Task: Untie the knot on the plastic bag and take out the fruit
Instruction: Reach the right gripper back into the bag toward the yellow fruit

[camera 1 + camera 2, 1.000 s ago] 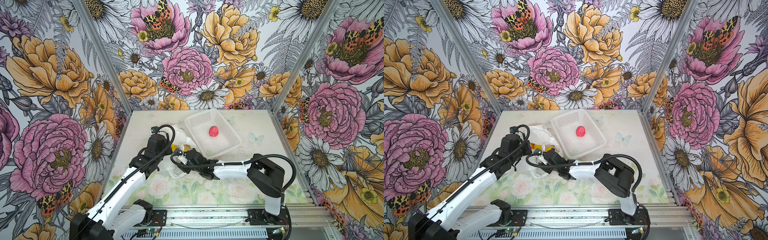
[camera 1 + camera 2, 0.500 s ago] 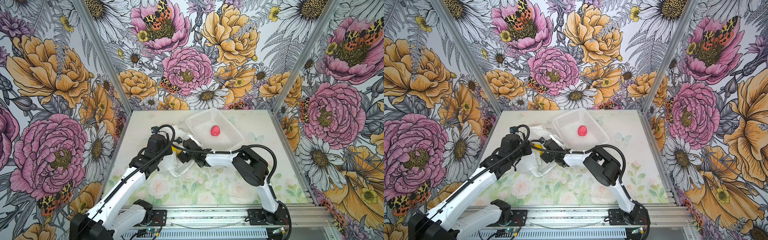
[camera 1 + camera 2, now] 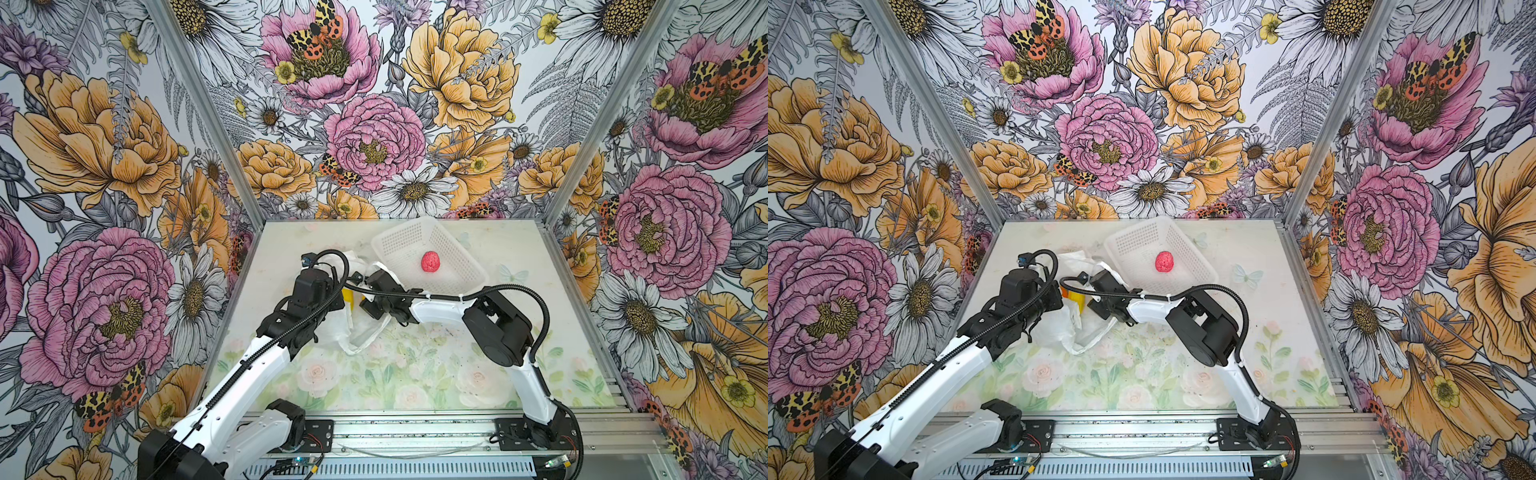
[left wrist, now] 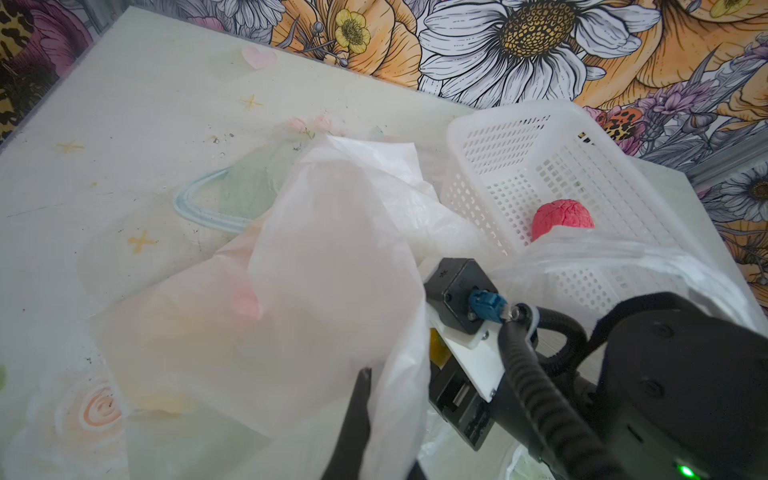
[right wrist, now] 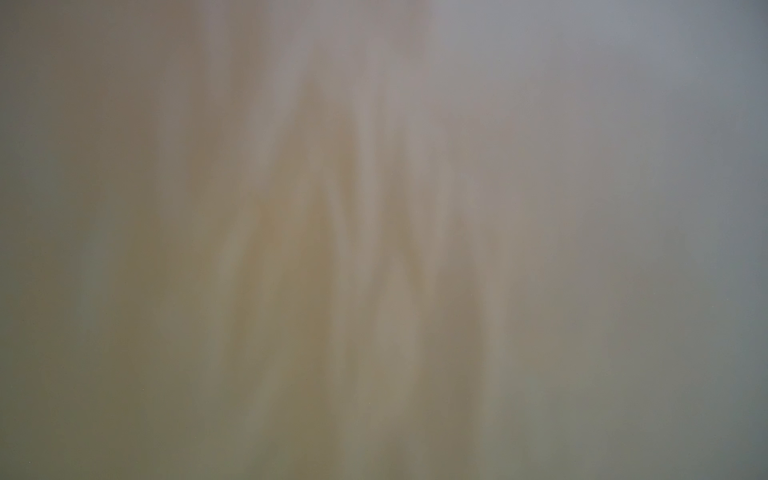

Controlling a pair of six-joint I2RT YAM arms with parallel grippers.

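One fruit [image 3: 431, 262] is placed in basket [image 3: 399, 241], rest left in untied plastic bag [image 4: 332, 270] pinched by closed left gripper [image 4: 365, 399]; right gripper [image 3: 368, 306] buried inside, opening cannot be told.

Looks like a robot test cell in a lab, not a lived-in room. Centres on a small table [image 3: 415, 374] with a pale rose print. Closes that table in behind and on both sides with tall panels [image 3: 374, 104] of oversized printed flowers and moths, joined by bare aluminium posts [image 3: 212, 108] rising from the table's far corners. Carries along the table's near edge a slotted aluminium rail [image 3: 415, 432], with a left arm [image 3: 257, 365] and a right arm [image 3: 530, 386] bolted on by black bases. Shows loose wires and a small lit circuit board [image 3: 301, 460] just outside that near edge.
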